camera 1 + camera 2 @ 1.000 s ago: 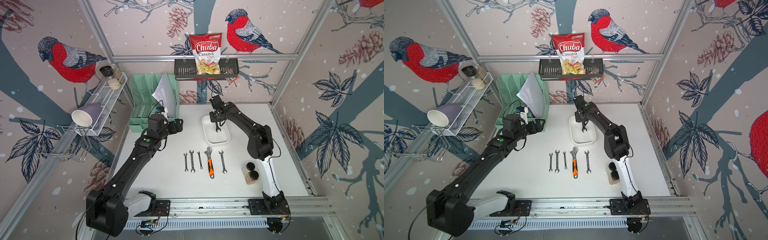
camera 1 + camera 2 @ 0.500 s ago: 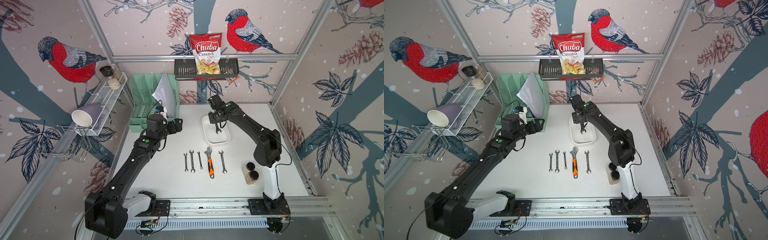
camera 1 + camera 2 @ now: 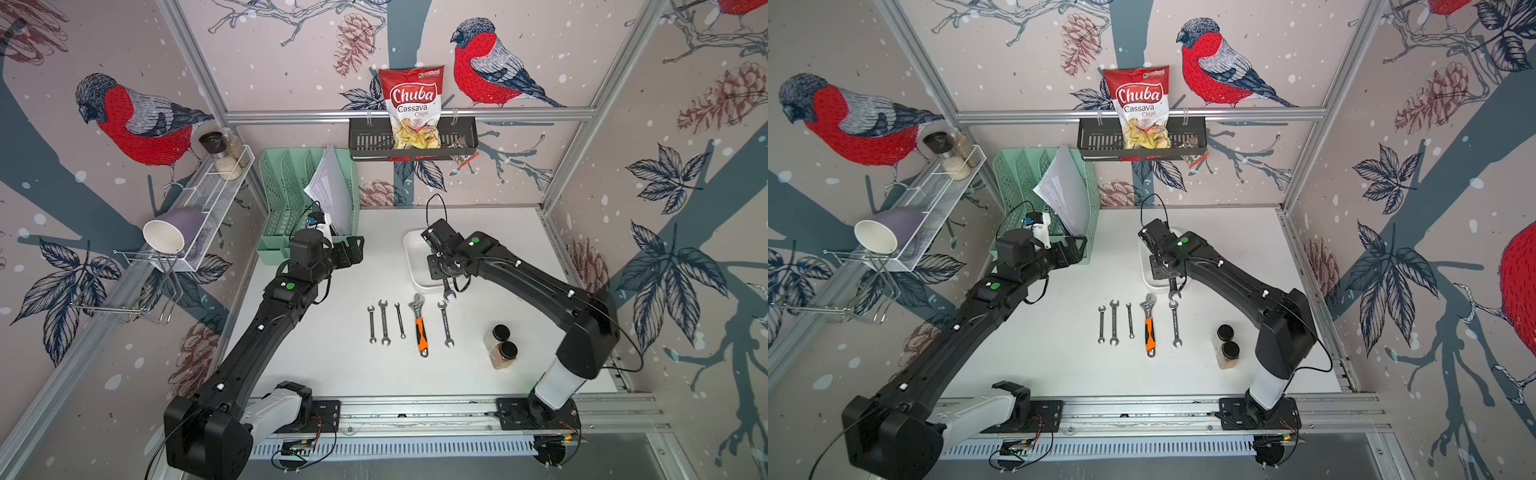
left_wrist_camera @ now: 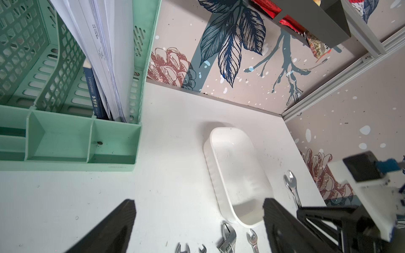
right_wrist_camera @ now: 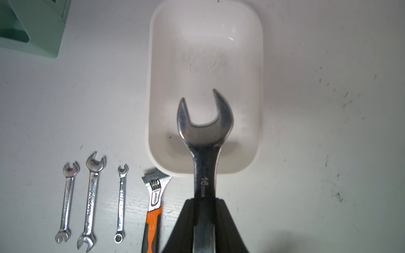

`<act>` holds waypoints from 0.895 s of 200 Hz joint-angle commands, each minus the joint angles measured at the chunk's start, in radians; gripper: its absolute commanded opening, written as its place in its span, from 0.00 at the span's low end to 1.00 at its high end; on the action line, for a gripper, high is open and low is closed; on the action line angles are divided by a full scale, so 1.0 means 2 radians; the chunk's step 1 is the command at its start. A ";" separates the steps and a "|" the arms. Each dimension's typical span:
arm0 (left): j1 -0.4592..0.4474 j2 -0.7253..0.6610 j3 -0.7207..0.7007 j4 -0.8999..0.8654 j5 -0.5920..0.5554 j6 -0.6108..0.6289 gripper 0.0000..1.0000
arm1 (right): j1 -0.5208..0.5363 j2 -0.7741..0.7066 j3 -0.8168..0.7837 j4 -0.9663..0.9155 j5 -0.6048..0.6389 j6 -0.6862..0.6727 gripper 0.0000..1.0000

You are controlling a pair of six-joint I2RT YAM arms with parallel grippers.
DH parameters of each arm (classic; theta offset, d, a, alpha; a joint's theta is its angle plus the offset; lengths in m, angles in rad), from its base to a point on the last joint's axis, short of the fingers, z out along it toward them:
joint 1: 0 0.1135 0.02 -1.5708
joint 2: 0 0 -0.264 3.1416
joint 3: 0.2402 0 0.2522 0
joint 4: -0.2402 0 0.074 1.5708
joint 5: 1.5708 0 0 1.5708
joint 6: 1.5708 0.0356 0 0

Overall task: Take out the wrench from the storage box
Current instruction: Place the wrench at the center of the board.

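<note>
My right end effector [image 3: 445, 276], clamped on the wrench [image 3: 448, 293], has drawn it from over the storage box's [image 3: 412, 259] middle down-frame to its lower rim. My left end effector [image 3: 352, 254] stays spread apart, centre-left.

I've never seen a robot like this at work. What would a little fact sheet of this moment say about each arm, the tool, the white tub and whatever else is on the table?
right gripper: shut on the wrench, gripping its shaft
wrench: lifted off the table, by the near end of the storage box
storage box: empty
left gripper: open, holding nothing, beside the green file organiser
laid out in a row: four spanners and an orange-handled adjustable wrench
also on the table: two spice jars
</note>
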 commanded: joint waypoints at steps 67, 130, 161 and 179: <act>-0.012 -0.003 0.000 0.009 -0.007 0.007 0.95 | 0.019 -0.085 -0.210 0.063 -0.007 0.086 0.21; -0.016 -0.003 0.000 0.007 -0.019 0.010 0.95 | -0.020 -0.055 -0.265 0.130 -0.028 0.046 0.20; -0.016 -0.001 -0.001 0.006 -0.022 0.011 0.95 | -0.028 -0.029 -0.267 0.149 -0.031 0.030 0.20; -0.016 0.000 -0.001 0.006 -0.022 0.010 0.95 | -0.034 -0.016 -0.266 0.156 -0.031 0.021 0.20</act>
